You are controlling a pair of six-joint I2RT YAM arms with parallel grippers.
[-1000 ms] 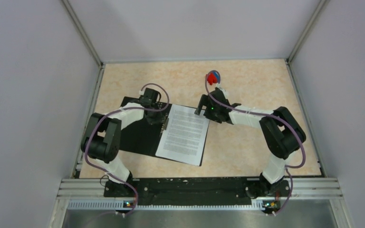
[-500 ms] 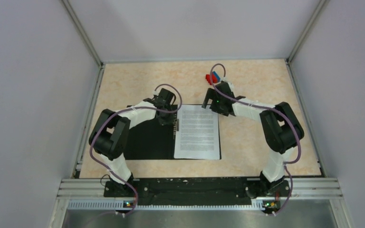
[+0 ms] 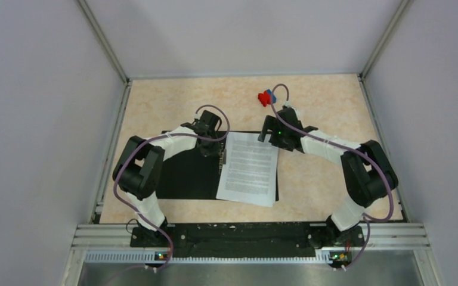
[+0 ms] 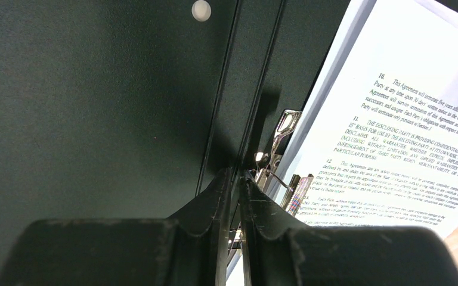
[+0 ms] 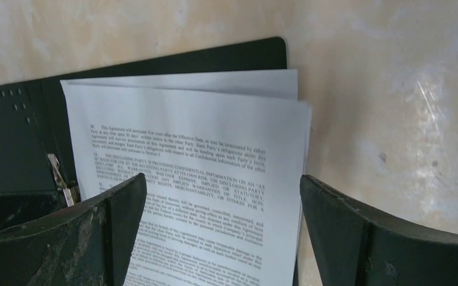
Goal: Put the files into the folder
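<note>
The folder [image 3: 185, 176] lies open on the table, black inside up. The files [image 3: 247, 170], white sheets of dense text, rest slightly skewed on its right half, their near corner past the folder's edge. My left gripper [image 3: 210, 145] is at the spine, jaws [image 4: 237, 174] nearly together on the folder's metal clip [image 4: 286, 128], with the black folder [image 4: 95, 107] behind it. My right gripper [image 3: 269, 136] hovers open over the files' far right corner. Its wide fingers [image 5: 220, 182] straddle the fanned sheets [image 5: 203, 137] and hold nothing.
A small red-and-blue object [image 3: 266, 96] lies on the table just beyond my right gripper. Grey walls close in the left, right and far sides. The arm bases and a metal rail run along the near edge.
The folder and files swung from tilted to square with the table, moving with my left gripper. The sheets then skewed a little. My right gripper shifted right and farther away.
</note>
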